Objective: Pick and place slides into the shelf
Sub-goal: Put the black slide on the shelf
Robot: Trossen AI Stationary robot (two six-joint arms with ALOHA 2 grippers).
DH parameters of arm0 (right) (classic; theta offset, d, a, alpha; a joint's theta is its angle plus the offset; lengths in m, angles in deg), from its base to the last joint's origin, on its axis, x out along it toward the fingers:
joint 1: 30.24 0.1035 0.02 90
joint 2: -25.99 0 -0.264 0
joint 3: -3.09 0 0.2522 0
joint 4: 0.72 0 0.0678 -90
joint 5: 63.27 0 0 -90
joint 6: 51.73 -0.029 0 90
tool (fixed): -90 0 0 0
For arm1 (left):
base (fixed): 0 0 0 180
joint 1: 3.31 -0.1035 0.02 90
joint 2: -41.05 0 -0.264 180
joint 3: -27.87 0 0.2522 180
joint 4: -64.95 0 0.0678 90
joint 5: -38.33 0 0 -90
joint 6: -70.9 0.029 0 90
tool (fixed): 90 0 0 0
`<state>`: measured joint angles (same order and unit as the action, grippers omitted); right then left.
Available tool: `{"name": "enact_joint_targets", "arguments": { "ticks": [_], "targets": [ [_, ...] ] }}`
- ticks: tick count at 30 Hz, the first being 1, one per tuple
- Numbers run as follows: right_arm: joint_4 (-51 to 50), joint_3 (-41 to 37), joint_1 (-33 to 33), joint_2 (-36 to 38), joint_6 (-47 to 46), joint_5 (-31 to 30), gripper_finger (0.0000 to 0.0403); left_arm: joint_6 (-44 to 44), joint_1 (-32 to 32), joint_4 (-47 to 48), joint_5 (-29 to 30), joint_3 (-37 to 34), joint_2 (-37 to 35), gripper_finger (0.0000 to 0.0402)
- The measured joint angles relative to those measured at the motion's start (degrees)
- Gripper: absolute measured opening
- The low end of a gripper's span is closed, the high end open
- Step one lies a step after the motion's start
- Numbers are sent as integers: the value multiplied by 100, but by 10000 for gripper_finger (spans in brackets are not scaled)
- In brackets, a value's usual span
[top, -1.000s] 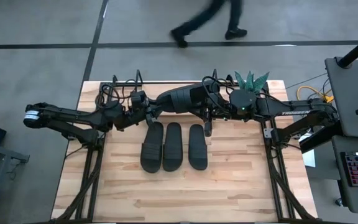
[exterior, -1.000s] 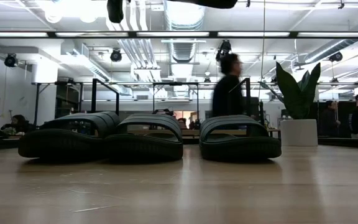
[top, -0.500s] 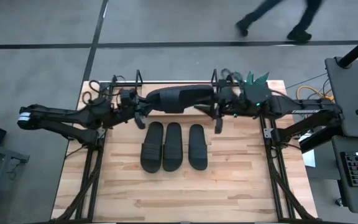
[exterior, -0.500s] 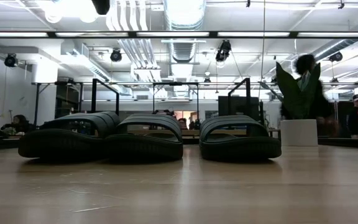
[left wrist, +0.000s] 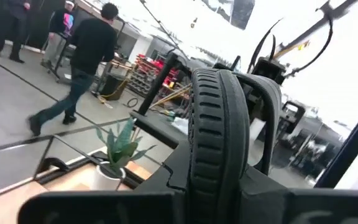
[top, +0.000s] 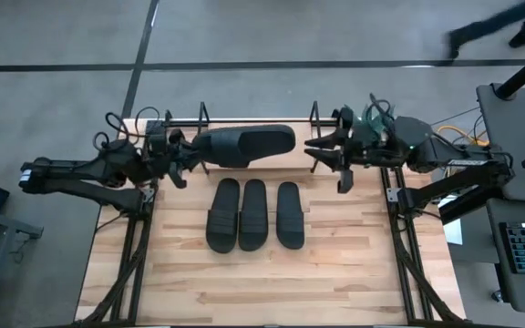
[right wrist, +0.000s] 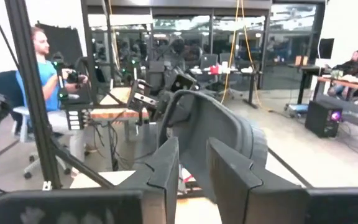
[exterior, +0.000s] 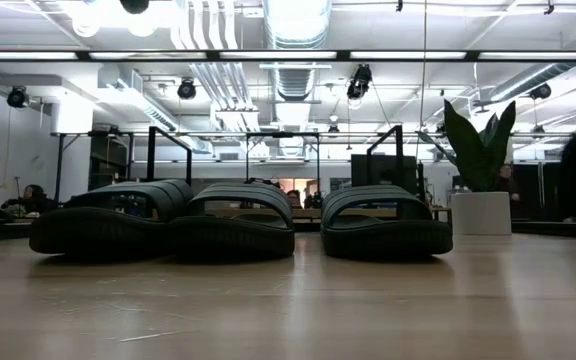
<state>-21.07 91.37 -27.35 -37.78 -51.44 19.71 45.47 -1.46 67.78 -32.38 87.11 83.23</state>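
Observation:
Three black slides [top: 252,214] lie side by side on their soles at the table's middle, and they also show in the low view [exterior: 233,220]. A fourth slide [top: 249,146] hangs high over the shelf, whose black wire end frames [top: 316,114] stand at the far edge. My left gripper [top: 182,157] is shut on this slide's left end. My right gripper [top: 331,162] is open and empty, a little to the right of the slide's right end. In the right wrist view the slide [right wrist: 219,134] shows beyond my open fingers. My left gripper pinches the fourth slide between its two fingers by the ribbed edge of the sole [left wrist: 216,177] at the slide's left end. It comes level from the table's left, in line with the slide's length. The slide hangs level, reaching toward the right, clear of shelf and table.
A potted plant [exterior: 478,150] stands at the far right corner, beside my right arm. The shelf's wire frames [exterior: 168,150] rise behind the three slides. The table's near half is bare wood [top: 262,282]. A person [top: 495,32] walks on the floor beyond the far edge.
My right gripper has let go of the raised slide's right end and drawn back toward the table's right edge. My left gripper has moved toward the left edge, carrying the slide leftward, still level above the shelf. The three slides on the table have stayed put.

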Motion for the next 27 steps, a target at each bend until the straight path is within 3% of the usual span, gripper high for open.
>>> {"name": "enact_joint_targets", "arguments": {
  "ticks": [8, 11, 17, 27],
  "targets": [
    [8, -2, -1, 61, 750, 61, 79, -1630, 0, -2, -316, -11, 123, 15],
    [19, -2, 13, 74, 1565, 349, 84, -2314, 0, -3, -624, -11, 169, 15],
    [41, 145, 316, 72, 3525, 545, 112, -2691, 0, -1, -937, -11, 10, 15],
    [-272, 654, 804, 26, 4867, -563, 199, -2715, 0, 1, -924, -11, -579, 15]
  ]
}}
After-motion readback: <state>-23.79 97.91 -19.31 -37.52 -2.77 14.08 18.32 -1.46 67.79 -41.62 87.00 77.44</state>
